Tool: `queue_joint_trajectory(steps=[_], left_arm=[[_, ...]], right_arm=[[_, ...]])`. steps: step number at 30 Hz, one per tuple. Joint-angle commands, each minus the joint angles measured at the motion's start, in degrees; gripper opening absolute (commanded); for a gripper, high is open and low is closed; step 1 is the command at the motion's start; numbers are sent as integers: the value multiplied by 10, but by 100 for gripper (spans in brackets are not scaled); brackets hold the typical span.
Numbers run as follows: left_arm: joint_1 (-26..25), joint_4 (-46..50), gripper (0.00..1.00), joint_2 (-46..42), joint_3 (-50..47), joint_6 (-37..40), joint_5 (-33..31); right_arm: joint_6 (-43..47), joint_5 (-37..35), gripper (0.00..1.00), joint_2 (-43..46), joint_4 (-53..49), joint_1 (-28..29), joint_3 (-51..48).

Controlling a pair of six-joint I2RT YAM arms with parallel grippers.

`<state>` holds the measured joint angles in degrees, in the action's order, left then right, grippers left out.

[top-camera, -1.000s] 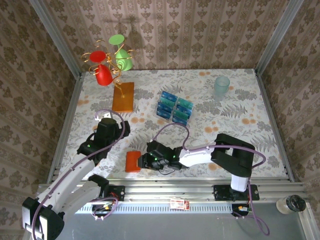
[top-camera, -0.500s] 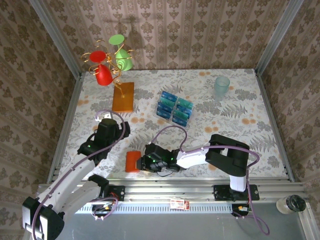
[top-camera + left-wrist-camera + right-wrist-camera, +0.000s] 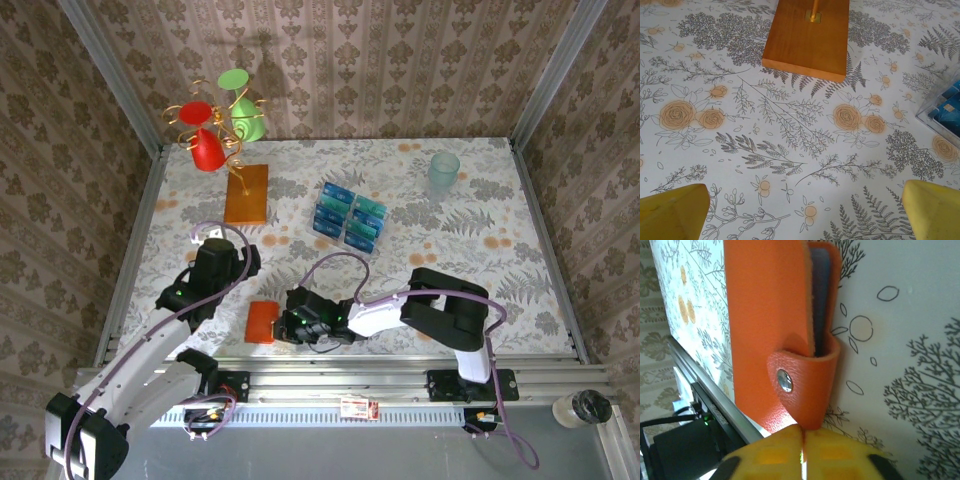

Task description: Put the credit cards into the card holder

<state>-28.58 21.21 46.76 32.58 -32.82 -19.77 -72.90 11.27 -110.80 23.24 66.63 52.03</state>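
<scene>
Jaws of the right gripper (image 3: 801,432) just shut at the tab (image 3: 800,390) of the holder (image 3: 770,315) (pinched or missed, unclear), nudging it left along the near rail (image 3: 400,378). Cards (image 3: 348,215) wait mid-table, so opening the holder likely comes first; left gripper (image 3: 802,215) gapes wide.

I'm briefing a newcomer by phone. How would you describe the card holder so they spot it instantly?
Look along the table's near edge, just left of the right gripper. The card holder lies flat there: small, orange, folded, with a snap strap, unlike the larger wooden board farther back.

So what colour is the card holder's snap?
Silver snap on the orange card holder; clearest in the right wrist view.
</scene>
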Motion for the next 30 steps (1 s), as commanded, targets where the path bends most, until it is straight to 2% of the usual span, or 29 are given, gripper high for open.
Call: queue_joint_trajectory(steps=[1,8,12,13,17,20,24,30], left_arm=[[-1,-5,100,3,-4,3,-3],[-1,-32,100,38,18,2,52],[-5,-13,100,89,56,-64,26],[-5,-8,100,104,69,-58,36],[-4,-16,100,143,105,1,153],[-4,-76,100,156,100,3,234],[-4,-123,100,171,102,-14,283],[-3,-194,100,185,106,-53,338]], right_arm=[[-15,8,0,-13,57,-14,-12],[24,24,0,52,59,-64,-52],[71,59,0,106,21,-111,-68],[82,70,0,118,13,-124,-71],[141,134,0,182,-45,-193,-81],[186,177,0,230,-97,-245,-78],[229,225,0,283,-142,-298,-75],[222,287,0,307,-121,-346,-78]])
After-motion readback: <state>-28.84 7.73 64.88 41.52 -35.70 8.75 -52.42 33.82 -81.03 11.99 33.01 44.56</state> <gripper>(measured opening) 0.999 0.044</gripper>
